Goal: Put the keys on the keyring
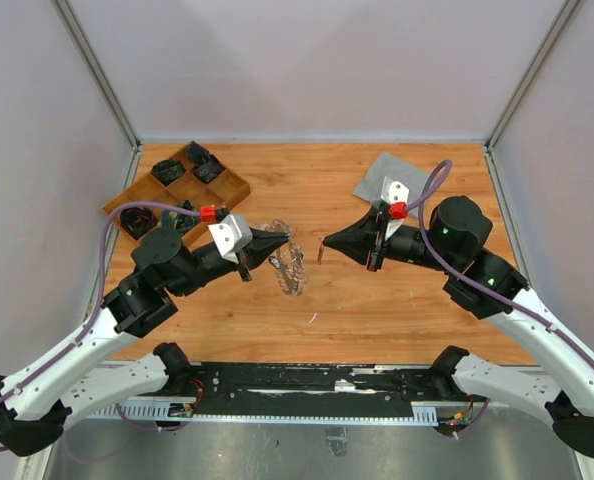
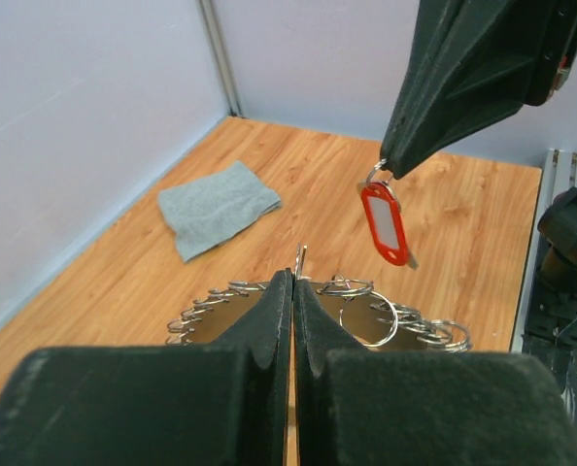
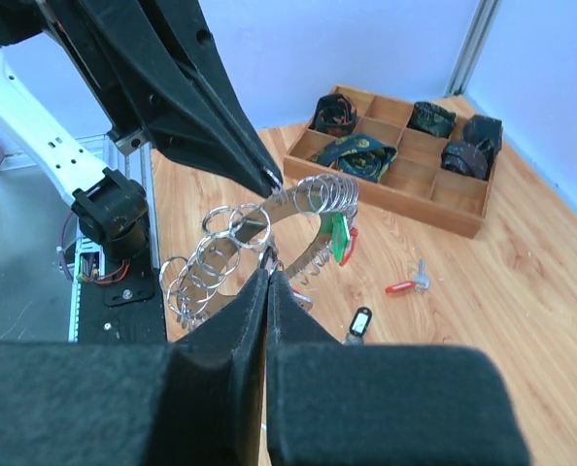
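Note:
My left gripper (image 1: 277,243) is shut on the rim of the keyring (image 1: 293,266), a thin silver ring fringed with small split rings, and holds it tilted above the table. In the left wrist view its jaws (image 2: 293,279) pinch the keyring (image 2: 366,316). My right gripper (image 1: 326,245) is shut on the small ring of a red-tagged key (image 2: 386,223), which hangs beside the keyring. In the right wrist view the keyring (image 3: 232,231) carries a green tag (image 3: 339,236) with a red one behind it. A red-tagged key (image 3: 405,284) and a black-tagged key (image 3: 359,320) lie on the table.
A wooden compartment tray (image 1: 235,188) with dark items stands at the back left; it also shows in the right wrist view (image 3: 463,209). A grey cloth (image 1: 382,172) lies at the back right, also in the left wrist view (image 2: 216,209). Grey walls enclose the table.

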